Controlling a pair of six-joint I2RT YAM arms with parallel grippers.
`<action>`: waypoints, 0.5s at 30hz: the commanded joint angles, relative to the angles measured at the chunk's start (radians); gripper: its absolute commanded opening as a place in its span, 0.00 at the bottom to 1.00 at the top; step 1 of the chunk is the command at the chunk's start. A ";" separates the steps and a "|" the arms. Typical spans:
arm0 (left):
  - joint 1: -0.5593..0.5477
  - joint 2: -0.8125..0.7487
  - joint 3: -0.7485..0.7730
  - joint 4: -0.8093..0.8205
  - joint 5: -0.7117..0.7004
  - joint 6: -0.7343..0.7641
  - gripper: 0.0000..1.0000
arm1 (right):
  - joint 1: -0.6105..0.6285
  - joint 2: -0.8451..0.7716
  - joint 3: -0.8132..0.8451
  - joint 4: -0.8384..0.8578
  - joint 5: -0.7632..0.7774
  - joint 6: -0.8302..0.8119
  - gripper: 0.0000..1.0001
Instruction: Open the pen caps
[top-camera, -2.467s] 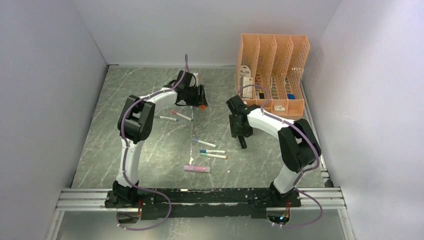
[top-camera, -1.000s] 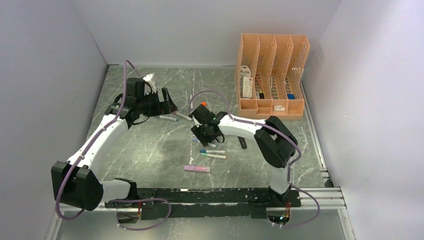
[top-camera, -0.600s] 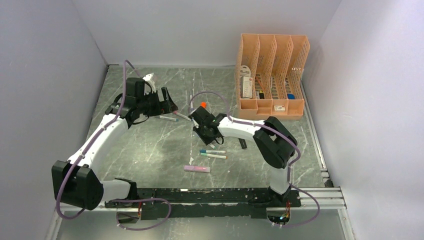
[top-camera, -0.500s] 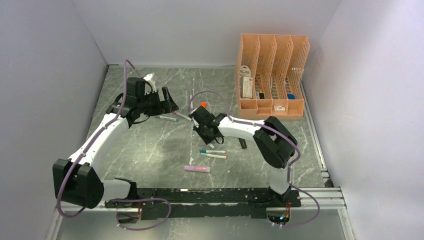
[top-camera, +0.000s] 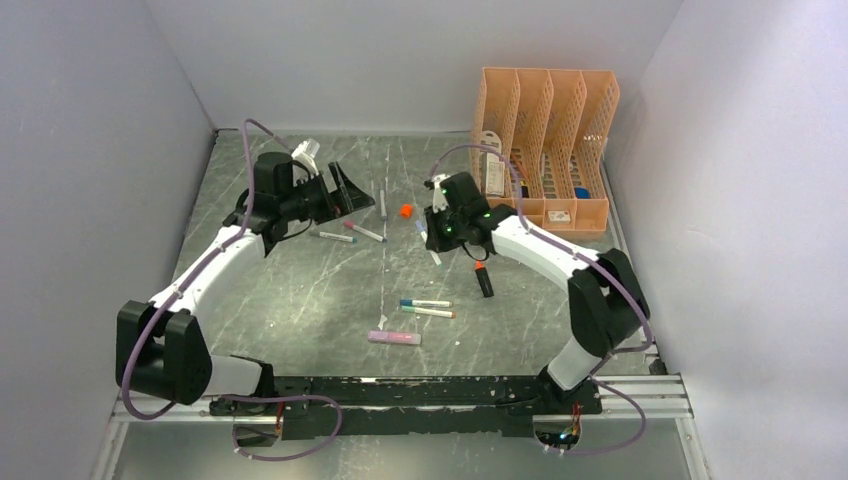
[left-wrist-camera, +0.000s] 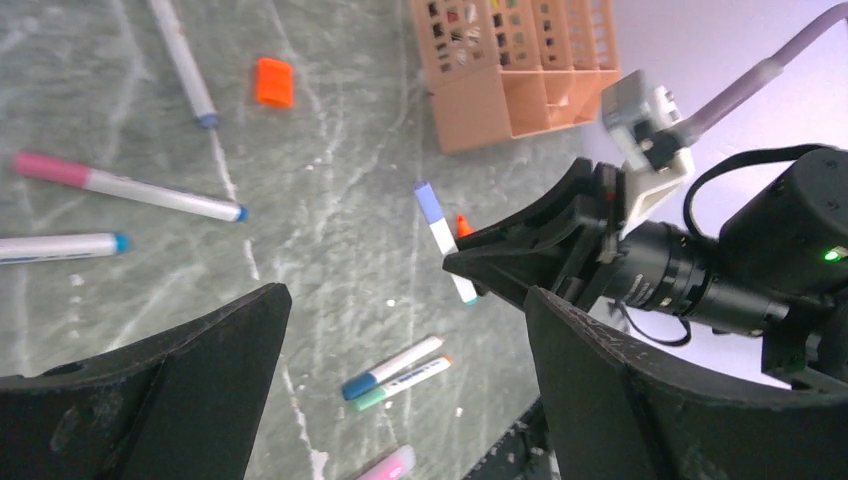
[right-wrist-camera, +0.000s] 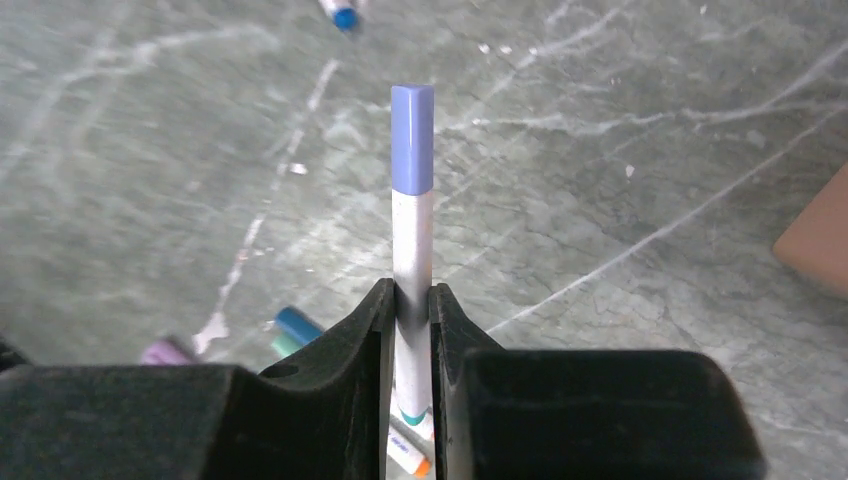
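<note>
My right gripper (top-camera: 434, 226) (right-wrist-camera: 412, 290) is shut on a white pen (right-wrist-camera: 412, 250) and holds it above the table. The pen's lilac-blue cap (right-wrist-camera: 412, 140) is on and sticks out past the fingers. The pen also shows in the left wrist view (left-wrist-camera: 446, 255). My left gripper (top-camera: 345, 190) (left-wrist-camera: 408, 295) is open and empty, at the back left, facing the right gripper. An orange cap (top-camera: 405, 211) (left-wrist-camera: 273, 82) lies loose on the table between the grippers. Capped pens lie below my left gripper (top-camera: 362, 231) (left-wrist-camera: 125, 187).
A blue-capped and a green-capped pen (top-camera: 425, 303) (left-wrist-camera: 395, 370) lie side by side mid-table. A pink pen (top-camera: 394, 338) lies nearer the front, and a stubby black pen (top-camera: 483, 280) lies under the right arm. A grey pen (top-camera: 382, 203) lies at the back. The peach organiser (top-camera: 545, 140) (left-wrist-camera: 510, 60) stands back right.
My right gripper has swung back and to the right, lifting the lilac-capped pen off the table. My left gripper has shifted slightly right and stays open.
</note>
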 joint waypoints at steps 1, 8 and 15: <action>-0.010 0.007 -0.099 0.313 0.151 -0.198 1.00 | -0.033 -0.082 -0.036 0.063 -0.200 0.081 0.13; -0.115 0.064 -0.145 0.498 0.116 -0.288 1.00 | -0.051 -0.148 -0.085 0.160 -0.344 0.201 0.13; -0.167 0.128 -0.141 0.555 0.087 -0.304 0.97 | -0.051 -0.177 -0.097 0.201 -0.387 0.247 0.13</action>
